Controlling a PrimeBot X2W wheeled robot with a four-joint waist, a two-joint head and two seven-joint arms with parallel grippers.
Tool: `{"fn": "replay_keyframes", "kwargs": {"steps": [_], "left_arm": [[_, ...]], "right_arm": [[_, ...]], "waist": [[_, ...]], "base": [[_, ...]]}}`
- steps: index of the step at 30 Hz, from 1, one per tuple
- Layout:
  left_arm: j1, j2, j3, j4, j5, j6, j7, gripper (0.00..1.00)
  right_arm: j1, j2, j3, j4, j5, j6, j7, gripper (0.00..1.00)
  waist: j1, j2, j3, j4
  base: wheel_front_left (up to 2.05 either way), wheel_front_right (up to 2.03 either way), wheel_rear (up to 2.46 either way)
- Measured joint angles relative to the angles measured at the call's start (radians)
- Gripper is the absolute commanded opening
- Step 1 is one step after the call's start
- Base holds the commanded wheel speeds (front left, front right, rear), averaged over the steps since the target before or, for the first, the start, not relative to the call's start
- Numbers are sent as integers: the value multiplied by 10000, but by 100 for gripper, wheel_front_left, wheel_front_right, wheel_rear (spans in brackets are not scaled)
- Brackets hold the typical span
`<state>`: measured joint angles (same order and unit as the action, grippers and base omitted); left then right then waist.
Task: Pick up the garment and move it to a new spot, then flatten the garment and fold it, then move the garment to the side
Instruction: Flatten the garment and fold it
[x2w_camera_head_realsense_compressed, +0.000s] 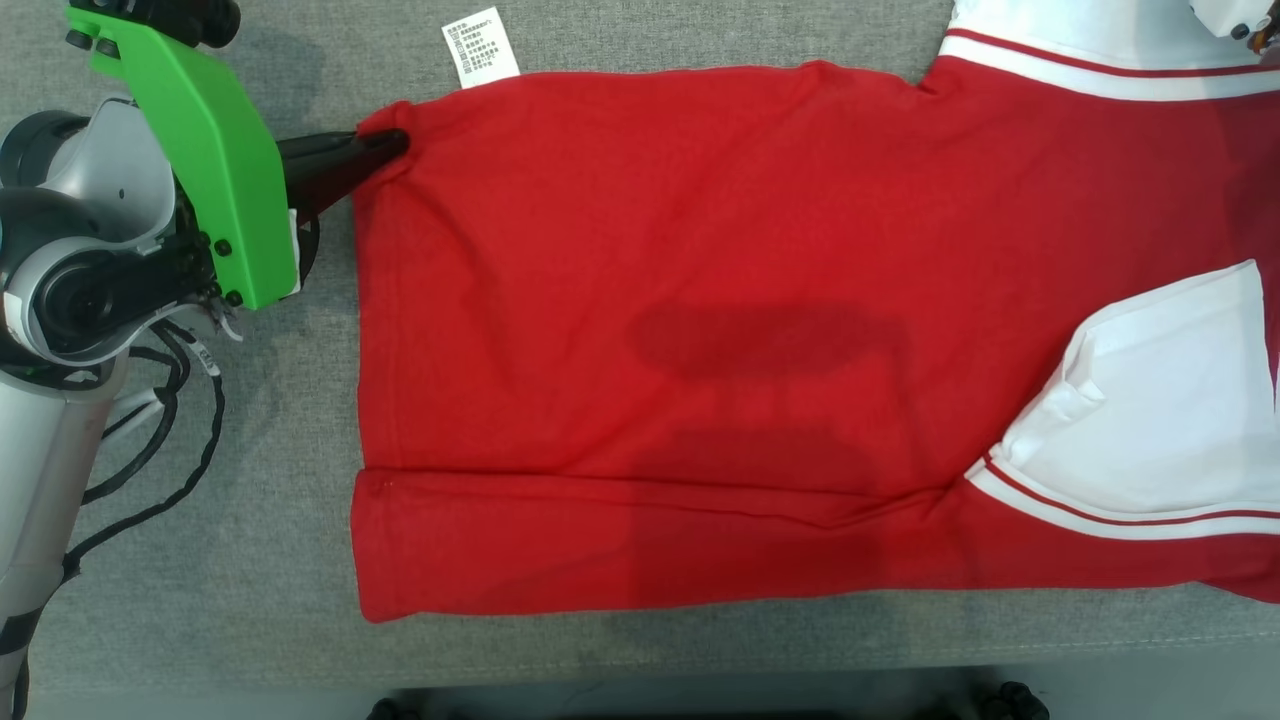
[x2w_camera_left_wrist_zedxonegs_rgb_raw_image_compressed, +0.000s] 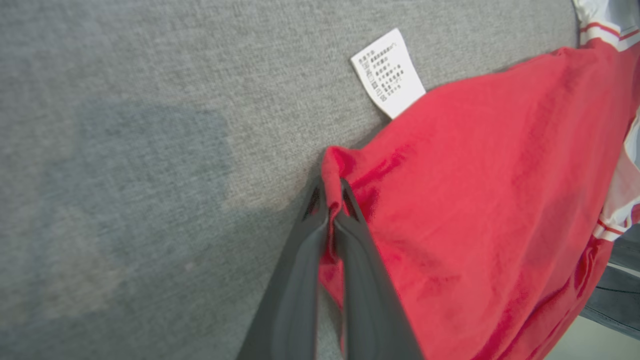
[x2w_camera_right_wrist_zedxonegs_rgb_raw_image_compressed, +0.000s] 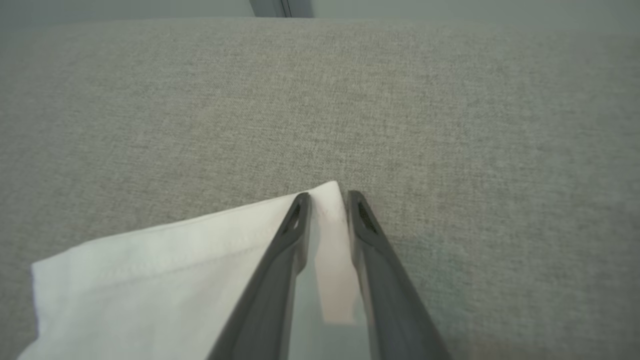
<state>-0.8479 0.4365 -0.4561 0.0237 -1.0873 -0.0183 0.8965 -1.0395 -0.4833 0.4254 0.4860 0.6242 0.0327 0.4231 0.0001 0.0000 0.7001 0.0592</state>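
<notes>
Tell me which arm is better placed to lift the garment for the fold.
Left: the left gripper is shut on the garment's red hem corner; the right gripper only straddles a white sleeve corner, jaws apart.

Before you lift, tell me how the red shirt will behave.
Probably floppy: the shirt bunches where the left fingers pinch its corner. Likely light, since it lies thin and flat. On the woven grey surface it may drag rather than slide.

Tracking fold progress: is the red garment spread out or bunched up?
Spread out: the garment lies flat across the grey surface, with one white sleeve folded inward over the red body.
</notes>
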Motion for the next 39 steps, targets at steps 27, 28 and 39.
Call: {"fn": "replay_keyframes", "kwargs": {"steps": [27,28,39], "left_arm": [[291,410,566,817,205,-345,-840,0],[402,458,602,872,205,-347,-909,0],[1231,581,700,1083,182,-527,-1323,0]], "right_arm": [[-166,290,138,-336,460,759,-1122,0],[-67,255,169,-374,460,779,-1160,0],[872,31,349,-986,905,853,-1530,0]], "waist": [[-1,0,-342,-522],[-1,0,-415,-572],[-1,0,-1413,-1094]], "base": [[0,0,0],[0,0,0],[0,0,0]]}}
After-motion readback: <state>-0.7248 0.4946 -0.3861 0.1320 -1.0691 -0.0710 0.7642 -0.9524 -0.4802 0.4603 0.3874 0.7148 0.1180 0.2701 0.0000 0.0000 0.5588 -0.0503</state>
